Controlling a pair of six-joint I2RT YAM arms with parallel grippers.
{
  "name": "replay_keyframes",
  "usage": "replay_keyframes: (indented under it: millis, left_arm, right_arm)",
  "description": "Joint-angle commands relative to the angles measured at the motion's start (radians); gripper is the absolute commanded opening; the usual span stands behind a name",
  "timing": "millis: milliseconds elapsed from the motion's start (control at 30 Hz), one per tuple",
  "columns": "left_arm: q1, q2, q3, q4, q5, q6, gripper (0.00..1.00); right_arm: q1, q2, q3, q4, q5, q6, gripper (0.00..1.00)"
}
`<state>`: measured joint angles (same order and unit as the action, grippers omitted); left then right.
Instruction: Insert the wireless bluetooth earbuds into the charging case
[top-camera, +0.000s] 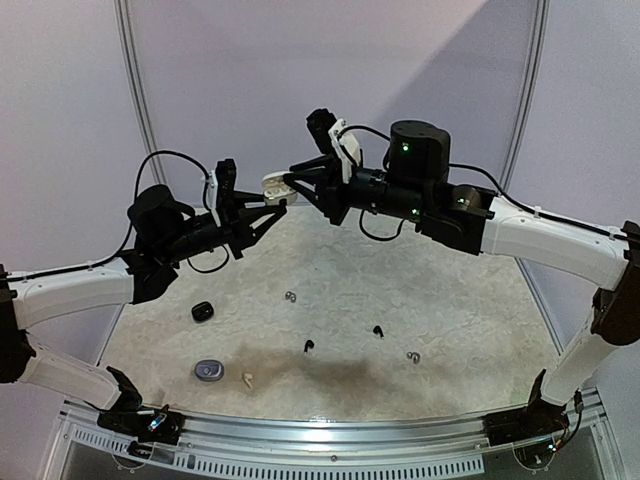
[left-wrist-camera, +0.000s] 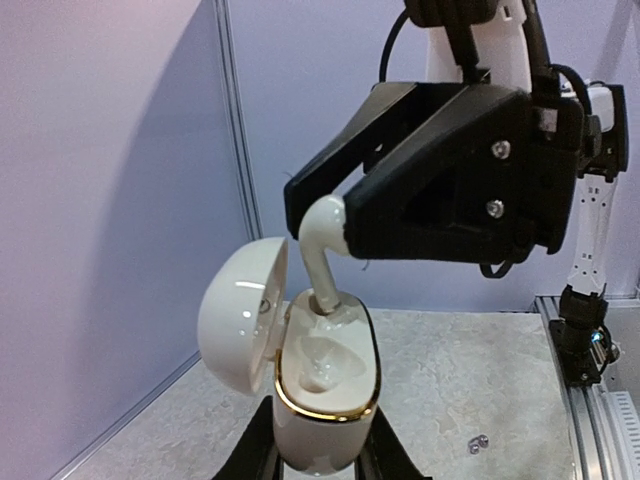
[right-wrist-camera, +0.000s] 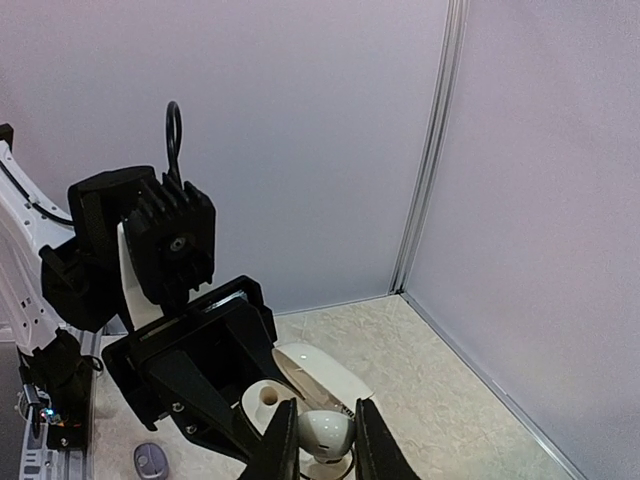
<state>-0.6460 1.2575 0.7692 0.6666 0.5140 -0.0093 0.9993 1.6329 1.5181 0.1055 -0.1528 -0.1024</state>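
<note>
The left gripper (left-wrist-camera: 322, 456) clamps the white charging case (left-wrist-camera: 330, 440), lid (left-wrist-camera: 238, 312) open, high over the table (top-camera: 450, 300); the right gripper (right-wrist-camera: 322, 440) pinches a white earbud (left-wrist-camera: 318, 240), stem inside the gold rim (left-wrist-camera: 325, 416)

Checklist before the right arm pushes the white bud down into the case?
1. Case lid open: ok, swung back clear of the slots.
2. Hold of left gripper on white case: ok, gripped on both sides of its base, upright, off the table.
3. Hold of right gripper on white earbud: ok, clamped on the head.
4. Stem in line with its slot: ok, the tip sits in the far slot's mouth.
5. Earbud seated: not ok, the head stands well above the rim.
6. The near slot free: ok, looks empty.
</note>
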Motion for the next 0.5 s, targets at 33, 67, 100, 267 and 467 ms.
replay_keyframes:
  millis: [33,67,100,267,467]
  left_arm:
    - [-0.015,0.021,0.01,0.027,0.035,-0.023,0.0]
    - [-0.015,0.021,0.01,0.029,0.039,-0.021,0.0]
    - [-0.015,0.021,0.01,0.03,0.041,-0.019,0.0]
    - [-0.015,0.018,0.007,0.03,0.039,-0.015,0.0]
    - [-0.015,0.014,0.003,0.036,0.037,-0.021,0.0]
  right_arm:
    - [0.002,0.008,0.027,-0.035,0.006,-0.039,0.0]
    - [0.003,0.01,0.027,-0.04,0.019,-0.045,0.0]
    - [0.004,0.01,0.027,-0.046,0.028,-0.049,0.0]
    - [0.003,0.01,0.027,-0.064,0.039,-0.071,0.0]
    - [0.003,0.01,0.019,-0.086,0.04,-0.102,0.03]
